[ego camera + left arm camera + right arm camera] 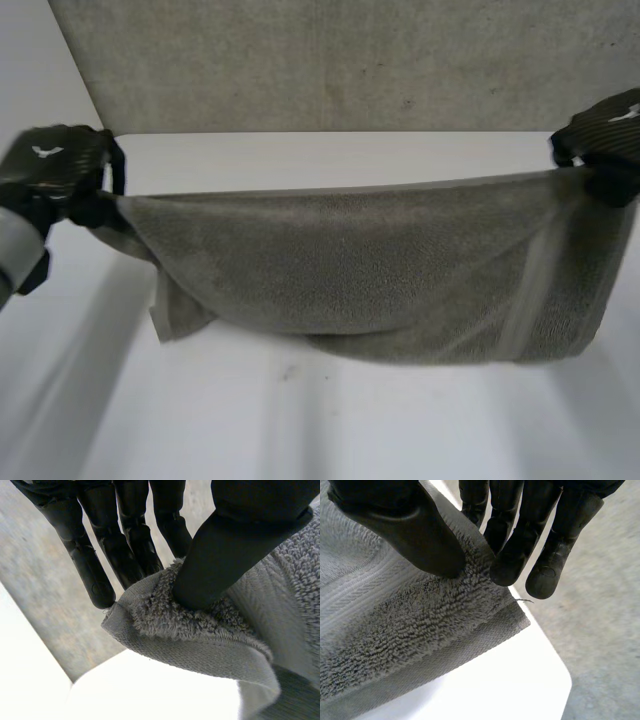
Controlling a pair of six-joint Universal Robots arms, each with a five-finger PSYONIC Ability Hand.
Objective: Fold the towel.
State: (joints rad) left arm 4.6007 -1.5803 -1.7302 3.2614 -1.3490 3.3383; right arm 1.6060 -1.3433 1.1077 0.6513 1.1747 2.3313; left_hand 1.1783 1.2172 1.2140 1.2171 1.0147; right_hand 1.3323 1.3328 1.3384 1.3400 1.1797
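I am holding the grey terry-cloth towel (pixel 350 270) stretched left to right above the white table (pixel 300 420), its upper edge taut and its lower part sagging towards the tabletop. The black left hand (pixel 55 165) is pinching the left upper corner between thumb and fingers, and the black right hand (pixel 605 135) is pinching the right upper corner likewise. I am judging the fold as barely begun: no half is lying flat over the other, so laying it down and doubling it remain.

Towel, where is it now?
In the head view the towel hangs over the table, stretched between the left hand and right hand pinching its top corners.
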